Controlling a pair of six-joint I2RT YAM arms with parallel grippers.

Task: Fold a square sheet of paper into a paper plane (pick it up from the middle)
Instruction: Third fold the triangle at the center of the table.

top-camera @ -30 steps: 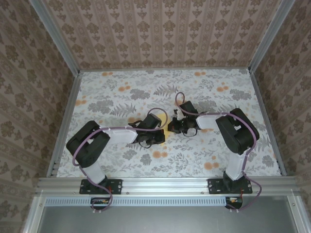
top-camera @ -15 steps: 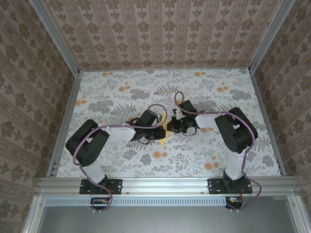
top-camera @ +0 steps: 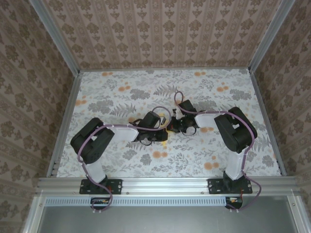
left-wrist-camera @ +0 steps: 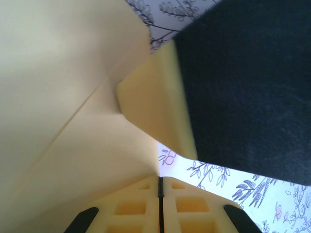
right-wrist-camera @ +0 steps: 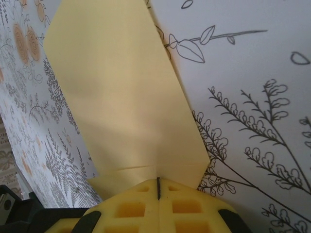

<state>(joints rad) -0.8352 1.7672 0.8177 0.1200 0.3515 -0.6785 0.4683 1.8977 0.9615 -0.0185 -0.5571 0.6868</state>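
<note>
The square sheet of paper, pale yellow and folded with creases, shows as a small sliver between the two grippers at the table's middle. My left gripper comes in from the left and my right gripper from the right, nearly touching. In the left wrist view the paper spreads up and left from the left gripper, whose jaws are shut with the paper's edge at their seam. One of the right gripper's fingers presses against the sheet there. The right gripper is shut on the lower edge of the paper.
The table is covered by a floral cloth with orange flower blotches. Patterned walls and aluminium rails close in the left, right and far sides. Both arm bases stand at the near edge.
The left arm has shifted to the right, bringing its gripper closer against the right gripper and the paper. The right arm has stayed in place.
</note>
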